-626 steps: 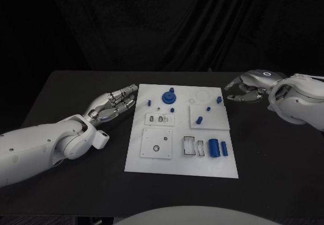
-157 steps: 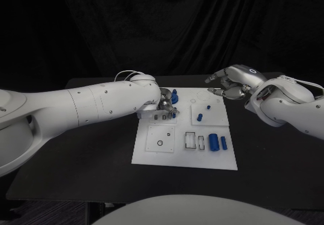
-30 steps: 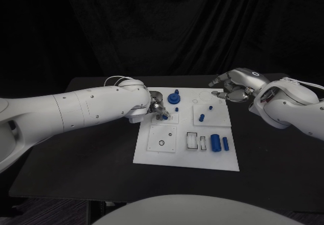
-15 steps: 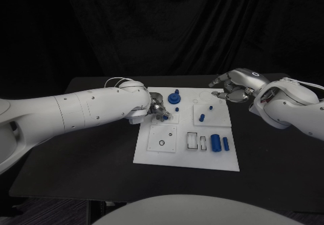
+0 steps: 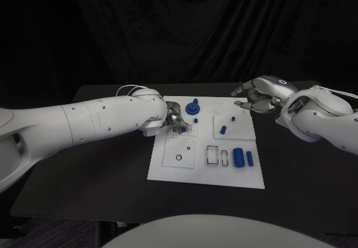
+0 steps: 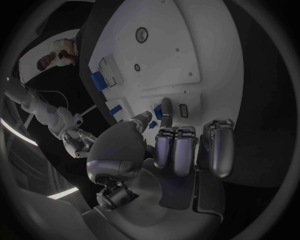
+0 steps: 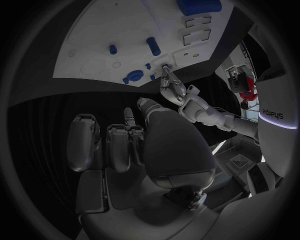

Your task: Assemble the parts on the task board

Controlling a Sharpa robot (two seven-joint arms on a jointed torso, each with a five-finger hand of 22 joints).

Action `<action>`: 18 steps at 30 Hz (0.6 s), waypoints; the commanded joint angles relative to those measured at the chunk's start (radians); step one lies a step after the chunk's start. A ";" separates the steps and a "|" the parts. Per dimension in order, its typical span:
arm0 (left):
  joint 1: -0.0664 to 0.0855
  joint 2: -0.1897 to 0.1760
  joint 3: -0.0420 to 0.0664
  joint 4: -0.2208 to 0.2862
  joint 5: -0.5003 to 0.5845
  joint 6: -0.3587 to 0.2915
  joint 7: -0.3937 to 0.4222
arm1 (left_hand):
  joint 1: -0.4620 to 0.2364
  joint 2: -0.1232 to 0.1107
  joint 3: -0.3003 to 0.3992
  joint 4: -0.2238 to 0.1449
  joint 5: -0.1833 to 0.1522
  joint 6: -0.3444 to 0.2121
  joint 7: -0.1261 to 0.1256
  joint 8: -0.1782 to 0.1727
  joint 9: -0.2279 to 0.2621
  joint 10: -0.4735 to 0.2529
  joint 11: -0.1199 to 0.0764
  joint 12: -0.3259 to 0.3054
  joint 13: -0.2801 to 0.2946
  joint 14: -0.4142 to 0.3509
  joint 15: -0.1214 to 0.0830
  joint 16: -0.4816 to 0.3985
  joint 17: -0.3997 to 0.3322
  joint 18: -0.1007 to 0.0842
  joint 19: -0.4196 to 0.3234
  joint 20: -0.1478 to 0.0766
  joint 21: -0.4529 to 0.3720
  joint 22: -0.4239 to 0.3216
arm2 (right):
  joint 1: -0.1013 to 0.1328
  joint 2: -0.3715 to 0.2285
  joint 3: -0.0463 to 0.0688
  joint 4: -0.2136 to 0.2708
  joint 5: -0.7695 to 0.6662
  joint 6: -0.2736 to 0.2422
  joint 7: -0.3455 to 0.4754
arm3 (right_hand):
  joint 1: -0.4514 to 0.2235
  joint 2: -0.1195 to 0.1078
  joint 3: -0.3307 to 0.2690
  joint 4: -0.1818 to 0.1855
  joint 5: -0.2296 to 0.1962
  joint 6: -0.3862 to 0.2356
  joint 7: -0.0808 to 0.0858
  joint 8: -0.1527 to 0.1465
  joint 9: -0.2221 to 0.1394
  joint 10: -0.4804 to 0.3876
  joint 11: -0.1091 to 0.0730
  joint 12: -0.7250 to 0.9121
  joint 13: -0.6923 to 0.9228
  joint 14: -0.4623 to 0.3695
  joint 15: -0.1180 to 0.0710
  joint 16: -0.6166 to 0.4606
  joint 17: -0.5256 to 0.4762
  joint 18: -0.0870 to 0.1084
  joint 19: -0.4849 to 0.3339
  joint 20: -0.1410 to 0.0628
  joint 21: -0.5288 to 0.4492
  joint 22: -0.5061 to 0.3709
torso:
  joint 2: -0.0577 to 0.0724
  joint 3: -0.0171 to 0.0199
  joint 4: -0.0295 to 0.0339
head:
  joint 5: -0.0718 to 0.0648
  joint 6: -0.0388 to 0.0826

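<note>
- The robot's silver left hand (image 5: 174,117) is mostly covered by its own white forearm in the head view; whether its fingertips (image 6: 165,105) touch the small blue part (image 6: 157,112) cannot be told.
- The silver right hand (image 5: 257,98) has its fingers curled in; it holds nothing.
- The white rectangular task board (image 5: 205,173) has tiny markings that cannot be read.
- In the right wrist view, a large blue block (image 7: 199,6) is cut off at the circle's rim.
</note>
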 commanded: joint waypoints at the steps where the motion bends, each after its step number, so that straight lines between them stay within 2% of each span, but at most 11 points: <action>1: -0.005 0.002 -0.001 -0.001 -0.003 0.014 0.015 | -0.012 0.002 -0.004 0.007 -0.006 -0.002 0.007 -0.007 -0.001 0.106 0.006 -0.001 0.263 0.104 0.007 0.003 0.263 0.003 -0.007 0.000 -0.002 0.117 | -0.003 0.000 0.001 -0.001 -0.001 0.005 -0.021 | 0.003 0.009 0.006 -0.001 0.002 0.008 0.002 -0.001 -0.001 0.024 0.008 -0.006 0.122 0.072 0.007 -0.003 0.105 0.010 -0.001 0.007 -0.004 0.187 | 0.000 0.0003 -0.0004 | 0.001 0.000; 7: -0.006 -0.004 -0.001 0.004 -0.003 -0.011 0.015 | -0.019 0.006 -0.033 0.032 -0.030 0.017 0.002 0.000 0.011 0.106 0.002 -0.001 0.263 0.104 0.005 0.003 0.263 0.001 -0.001 -0.001 0.002 0.124 | -0.003 -0.001 0.001 0.000 -0.001 0.005 -0.021 | 0.003 0.009 0.006 -0.001 0.002 0.008 0.002 -0.001 -0.001 0.024 0.008 -0.006 0.122 0.072 0.007 -0.003 0.105 0.010 -0.001 0.007 -0.004 0.187 | 0.000 -0.0001 0.0002 | 0.002 0.000; 10: -0.006 -0.014 -0.001 0.013 -0.003 -0.050 0.026 | -0.013 0.006 -0.048 0.041 -0.036 0.032 -0.005 0.016 0.028 0.106 -0.003 -0.001 0.263 0.104 0.001 0.003 0.263 -0.001 0.007 -0.004 0.007 0.132 | -0.003 -0.005 0.001 0.001 -0.001 0.005 -0.021 | 0.003 0.009 0.006 -0.001 0.002 0.008 0.002 -0.001 -0.001 0.024 0.008 -0.006 0.122 0.072 0.007 -0.003 0.105 0.010 -0.001 0.007 -0.004 0.187 | 0.000 0.0001 0.0000 | 0.003 0.000; 12: -0.005 -0.023 -0.001 0.019 -0.003 -0.070 0.033 | 0.009 0.004 -0.067 0.045 -0.034 0.033 -0.014 0.061 0.097 0.106 -0.013 -0.001 0.263 0.104 -0.006 0.003 0.263 -0.001 0.009 -0.011 0.008 0.135 | -0.003 -0.007 0.001 0.002 -0.001 0.005 -0.021 | 0.004 0.009 0.007 -0.002 0.002 0.009 0.003 -0.001 -0.002 0.024 0.008 -0.006 0.122 0.072 0.007 -0.003 0.104 0.010 -0.001 0.007 -0.004 0.187 | 0.000 0.0001 0.0001 | 0.004 0.000; 13: -0.005 -0.025 -0.001 0.020 -0.003 -0.072 0.033 | 0.012 0.005 -0.069 0.047 -0.034 0.031 -0.016 0.069 0.109 0.106 -0.013 -0.001 0.263 0.104 -0.007 0.003 0.263 -0.001 0.009 -0.012 0.008 0.136 | -0.003 -0.007 0.001 0.002 -0.001 0.005 -0.021 | 0.004 0.009 0.007 -0.002 0.002 0.009 0.003 -0.001 -0.002 0.024 0.008 -0.006 0.122 0.072 0.007 -0.003 0.104 0.010 -0.001 0.007 -0.004 0.187 | 0.000 0.0001 0.0001 | 0.004 0.000; 14: -0.003 -0.031 -0.001 0.025 -0.003 -0.084 0.038 | 0.022 0.005 -0.085 0.057 -0.034 0.009 -0.018 0.103 0.169 0.106 -0.018 -0.001 0.263 0.104 -0.011 0.003 0.263 -0.002 0.012 -0.017 0.009 0.139 | -0.003 -0.008 0.001 0.002 -0.001 0.004 -0.022 | 0.004 0.009 0.007 -0.002 0.002 0.009 0.003 -0.001 -0.002 0.024 0.008 -0.006 0.122 0.072 0.007 -0.003 0.104 0.010 -0.001 0.007 -0.004 0.187 | 0.000 0.0001 0.0005 | 0.004 0.000; 16: 0.002 -0.045 -0.001 0.035 -0.003 -0.108 0.046 | 0.033 0.009 -0.099 0.068 -0.032 -0.005 -0.024 0.137 0.222 0.106 -0.019 -0.001 0.263 0.104 -0.014 0.003 0.263 -0.002 0.013 -0.019 0.009 0.142 | -0.003 -0.010 0.001 0.003 -0.001 0.004 -0.023 | 0.004 0.009 0.007 -0.002 0.002 0.009 0.003 -0.001 -0.002 0.024 0.008 -0.006 0.122 0.072 0.007 -0.003 0.104 0.010 -0.001 0.007 -0.004 0.187 | 0.000 0.0000 0.0008 | 0.003 0.000; 18: 0.011 -0.057 -0.001 0.045 -0.003 -0.125 0.053 | 0.038 0.009 -0.105 0.072 -0.032 -0.009 -0.025 0.149 0.240 0.106 -0.020 -0.001 0.263 0.104 -0.014 0.003 0.263 -0.003 0.015 -0.020 0.010 0.144 | -0.003 -0.012 0.001 0.004 -0.001 0.004 -0.024 | 0.004 0.009 0.007 -0.002 0.002 0.009 0.003 -0.001 -0.002 0.024 0.008 -0.006 0.122 0.072 0.007 -0.003 0.104 0.010 -0.001 0.007 -0.004 0.187 | 0.000 0.0001 0.0008 | 0.002 0.000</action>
